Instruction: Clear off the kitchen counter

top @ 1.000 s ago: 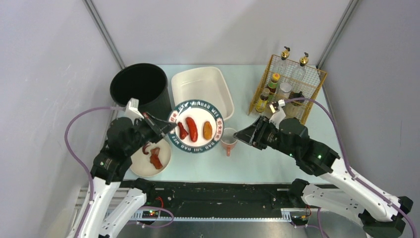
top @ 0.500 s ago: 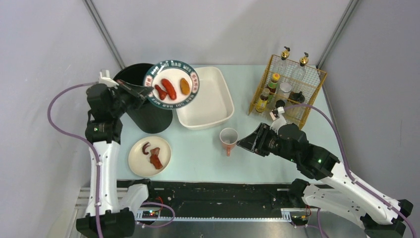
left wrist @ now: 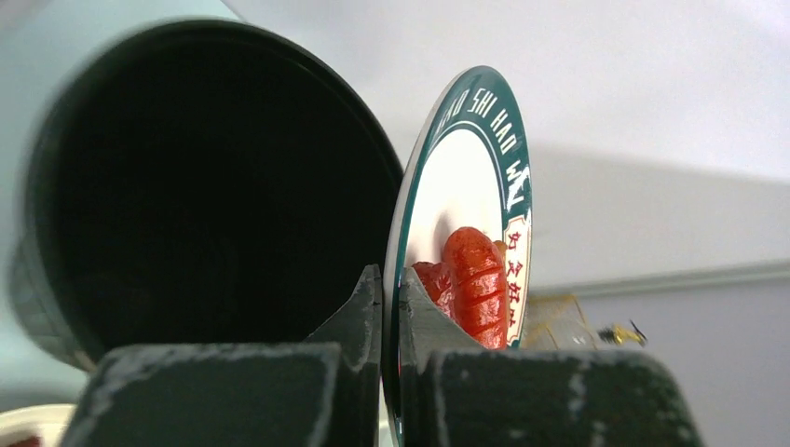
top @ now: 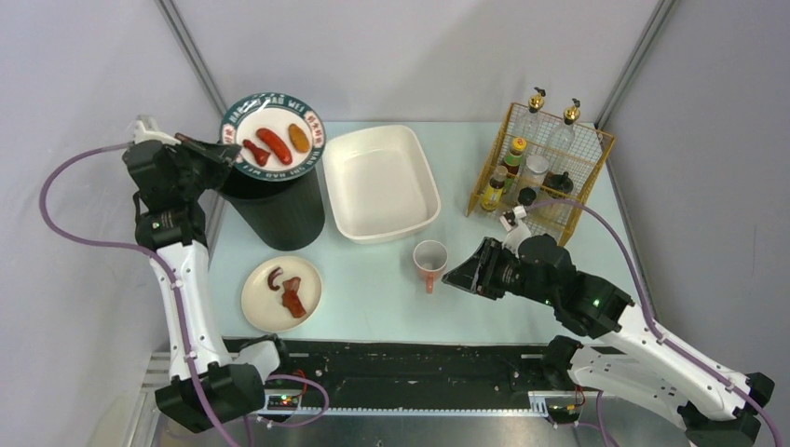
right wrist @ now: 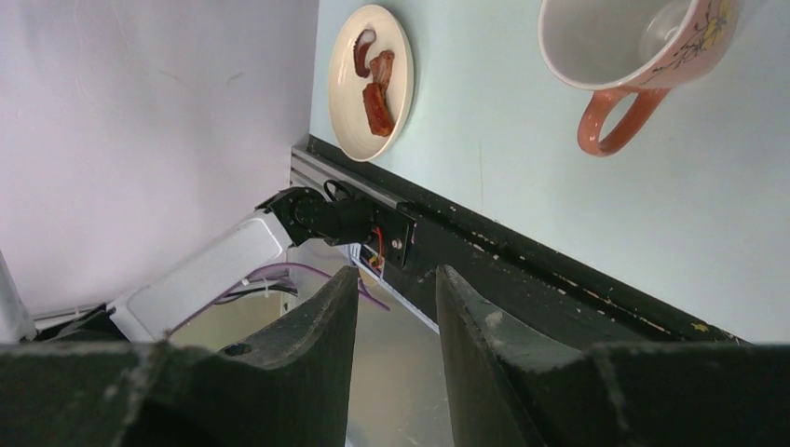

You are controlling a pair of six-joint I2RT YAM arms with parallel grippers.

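Note:
My left gripper [top: 224,152] [left wrist: 391,279] is shut on the edge of a green-rimmed plate [top: 270,101] [left wrist: 484,102], holding it over the mouth of the black bin [top: 279,209] [left wrist: 205,186]. The plate carries red sausages [top: 275,144] [left wrist: 477,279] and an orange piece. My right gripper [top: 454,277] [right wrist: 396,275] is open and holds nothing, hovering just right of a pink-handled mug [top: 429,258] [right wrist: 624,47] standing on the mint-green kitchen counter [top: 373,298]. A small cream plate [top: 261,298] [right wrist: 354,121] with dark meat pieces lies near the front left.
An empty white tub [top: 380,182] sits beside the bin at the back. A yellow wire basket [top: 540,168] of bottles stands at the back right. The black rail [top: 419,358] runs along the counter's front edge.
The left arm has lifted the green-rimmed plate up and back to the left, from over the counter to above the bin. The right gripper has shifted slightly toward the front.

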